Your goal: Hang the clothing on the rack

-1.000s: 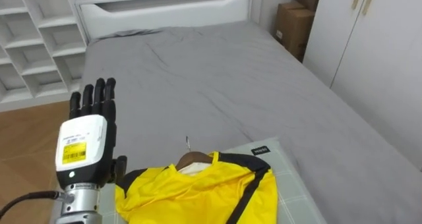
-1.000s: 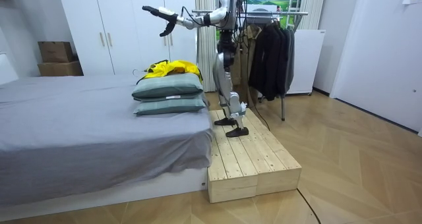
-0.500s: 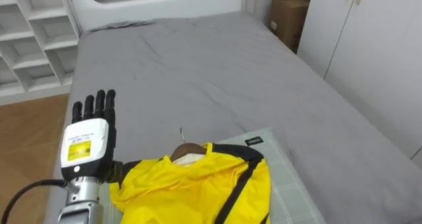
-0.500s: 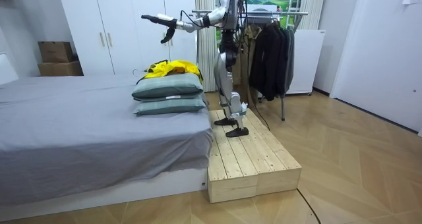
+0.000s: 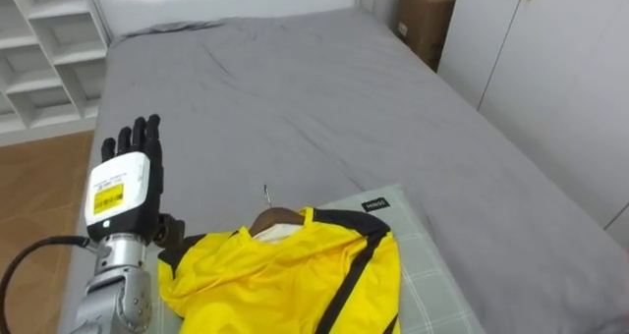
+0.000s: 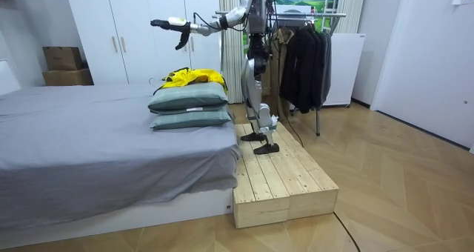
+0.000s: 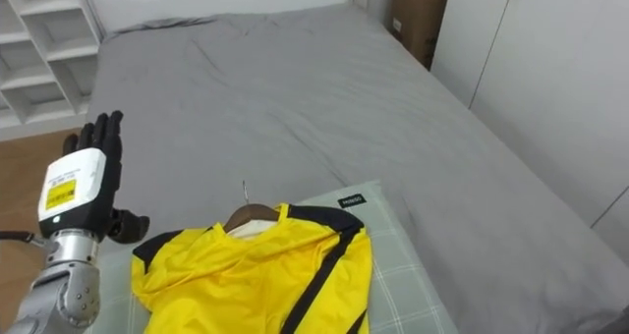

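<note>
The grey bed (image 5: 295, 88) carries a pale green pillow (image 5: 437, 275). On the pillow lies the yellow garment (image 5: 285, 280), on its wooden hanger (image 5: 276, 219). The left hand (image 5: 123, 189) hovers just beside it, fingers straight, holding nothing.

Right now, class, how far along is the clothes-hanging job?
Done: the yellow garment already sits on a hanger, lying on the pillow. In hand: nothing; the left hand hovers open beside it. Left: grasp the hanger and carry it to the clothes rack behind the robot.
</note>
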You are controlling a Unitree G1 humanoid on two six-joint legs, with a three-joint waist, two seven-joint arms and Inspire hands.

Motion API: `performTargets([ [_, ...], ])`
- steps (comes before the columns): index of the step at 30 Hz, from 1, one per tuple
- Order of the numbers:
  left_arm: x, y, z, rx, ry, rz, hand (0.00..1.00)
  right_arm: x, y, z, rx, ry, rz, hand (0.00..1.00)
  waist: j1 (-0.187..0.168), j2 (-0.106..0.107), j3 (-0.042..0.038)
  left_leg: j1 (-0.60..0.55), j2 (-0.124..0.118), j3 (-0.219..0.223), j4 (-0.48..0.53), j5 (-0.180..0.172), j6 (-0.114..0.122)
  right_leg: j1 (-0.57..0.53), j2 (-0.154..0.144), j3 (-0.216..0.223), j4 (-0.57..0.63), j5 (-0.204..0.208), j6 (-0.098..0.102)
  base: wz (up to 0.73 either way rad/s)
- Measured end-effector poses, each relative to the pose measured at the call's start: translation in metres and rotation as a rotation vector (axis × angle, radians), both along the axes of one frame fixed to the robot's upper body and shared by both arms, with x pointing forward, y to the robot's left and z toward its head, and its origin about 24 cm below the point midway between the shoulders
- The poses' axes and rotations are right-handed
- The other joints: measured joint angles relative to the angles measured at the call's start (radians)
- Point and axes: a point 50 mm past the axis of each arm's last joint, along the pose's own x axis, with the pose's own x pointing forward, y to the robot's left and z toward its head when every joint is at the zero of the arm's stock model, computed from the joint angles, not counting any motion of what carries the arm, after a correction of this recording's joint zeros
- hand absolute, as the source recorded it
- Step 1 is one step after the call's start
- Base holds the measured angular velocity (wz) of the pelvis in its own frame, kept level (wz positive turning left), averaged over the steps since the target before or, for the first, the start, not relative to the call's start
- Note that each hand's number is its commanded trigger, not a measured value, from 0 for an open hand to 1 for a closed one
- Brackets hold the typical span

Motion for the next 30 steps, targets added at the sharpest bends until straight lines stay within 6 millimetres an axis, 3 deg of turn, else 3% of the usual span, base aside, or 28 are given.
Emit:
performTargets([
  [5,0.009,-0.015,0.003,-0.034,0.059,-0.081,0.0,0.009,0.0,0.001,0.0,-0.026,0.005,0.0,-0.001,0.002,0.0009,-0.012,0.0,0.0,0.0,0.0,0.0,-0.009,-0.002,-0.006,-0.004,0.003,0.001,0.03],
  [11,0.011,-0.022,0.0,-0.062,0.133,-0.134,0.0,0.031,-0.001,0.004,-0.001,-0.096,0.02,0.0,-0.022,0.014,0.0093,-0.017,0.001,0.0,0.0,0.0,0.0,-0.01,-0.001,-0.005,-0.017,0.008,0.002,0.0],
  [21,0.012,-0.02,-0.001,-0.068,0.198,-0.153,0.0,0.022,-0.005,0.004,-0.031,-0.074,0.02,0.0,-0.038,0.015,0.01,-0.004,0.001,0.002,-0.001,0.0,0.0,-0.003,0.001,0.011,-0.019,0.008,0.002,-0.03],
  [30,0.014,-0.027,-0.005,-0.089,0.273,-0.186,0.0,0.029,-0.004,0.004,-0.046,-0.099,0.014,0.0,-0.047,0.015,0.0191,-0.026,-0.001,0.004,-0.008,0.0,0.0,-0.027,-0.001,0.007,-0.017,0.008,0.002,0.01],
])
